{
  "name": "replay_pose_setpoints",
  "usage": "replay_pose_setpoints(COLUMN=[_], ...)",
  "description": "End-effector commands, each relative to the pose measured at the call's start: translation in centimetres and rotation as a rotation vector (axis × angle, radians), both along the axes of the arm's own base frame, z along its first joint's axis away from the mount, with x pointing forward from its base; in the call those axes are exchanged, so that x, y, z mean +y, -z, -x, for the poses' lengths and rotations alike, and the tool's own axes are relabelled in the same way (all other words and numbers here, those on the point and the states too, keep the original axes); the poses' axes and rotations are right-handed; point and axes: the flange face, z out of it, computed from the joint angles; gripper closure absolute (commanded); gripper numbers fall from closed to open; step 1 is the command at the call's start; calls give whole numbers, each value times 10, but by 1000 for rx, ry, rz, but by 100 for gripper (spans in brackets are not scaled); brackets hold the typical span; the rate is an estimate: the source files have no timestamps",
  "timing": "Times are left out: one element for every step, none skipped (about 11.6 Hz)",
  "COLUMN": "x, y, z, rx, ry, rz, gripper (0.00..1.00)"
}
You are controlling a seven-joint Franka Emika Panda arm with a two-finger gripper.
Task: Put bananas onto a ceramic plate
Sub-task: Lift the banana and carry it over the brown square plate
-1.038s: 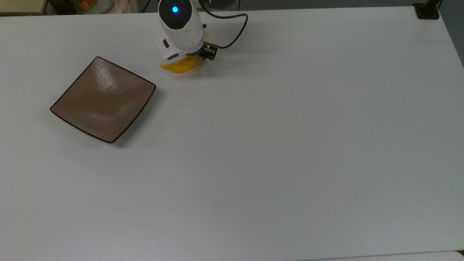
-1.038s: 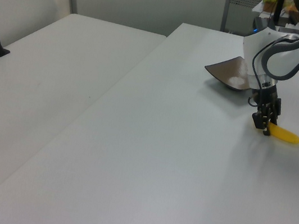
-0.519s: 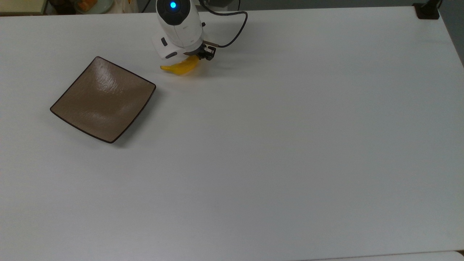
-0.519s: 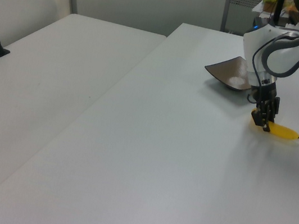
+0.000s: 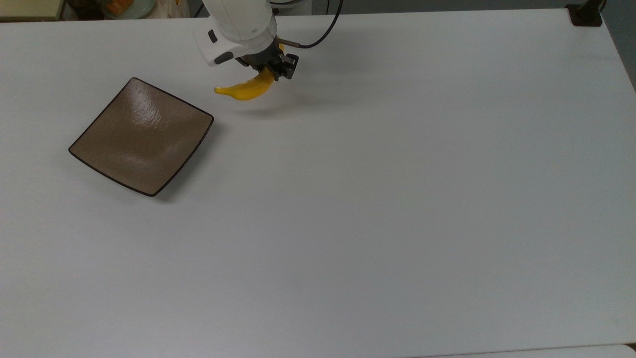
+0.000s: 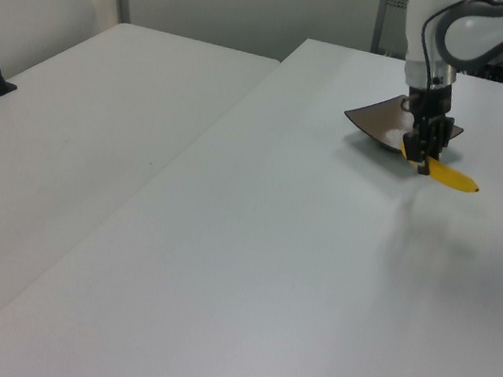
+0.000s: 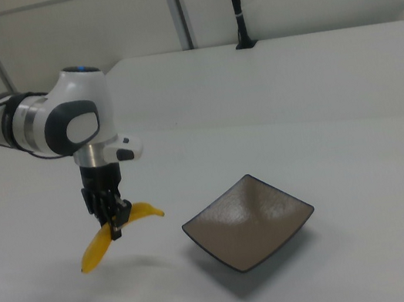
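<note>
Lifted since a second ago: banana (image 5: 244, 90) now off the surface (image 5: 377, 199), where earlier it lay flat under the gripper (image 5: 271, 69). Arm (image 5: 238, 22) drawn up; plate (image 5: 141, 135) unmoved.

Wide white surface, bare apart from the plate and the banana's soft shadow. In the right view, shadow well below the fruit, so clear air underneath.

Square brown plate resting flat, toward the top view's left, near the banana but apart from it. In the right view, plate (image 7: 249, 222) to the right of the hanging fruit. Dished centre facing up, ready to take the load.

White arm reaching down from above, wrist pointing roughly straight down in the left view.

Black gripper (image 7: 111, 214) closed on the banana (image 7: 115, 235) near the middle. One free end drooping down and away, tip lowest in the right view. In the left view, fruit (image 6: 447, 175) sticking out to the right of the gripper (image 6: 422, 154), plate (image 6: 387, 129) just behind.

Likely step in hand: carrying across to the plate. Judged risk: swinging or slipping of the drooping end. Lowering over the dished centre probably needed before letting go, so the curve settles rather than rolls off the rim.
</note>
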Motion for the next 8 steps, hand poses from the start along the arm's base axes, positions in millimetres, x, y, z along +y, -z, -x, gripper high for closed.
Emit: replay_pose_setpoints(x=[-20, -33, -49, -67, -83, -97, -109, -120], y=[-42, -51, -57, -55, -52, -48, -40, -29], z=[-29, -34, -41, -49, -56, -63, -70, -76], rx=[-79, -101, -123, -161, -209, -256, -289, -314], ry=[122, 147, 178, 212, 243, 265, 282, 300], rz=[-61, -64, -63, -55, -42, -27, -10, 7], gripper=[82, 82, 82, 82, 82, 82, 82, 82])
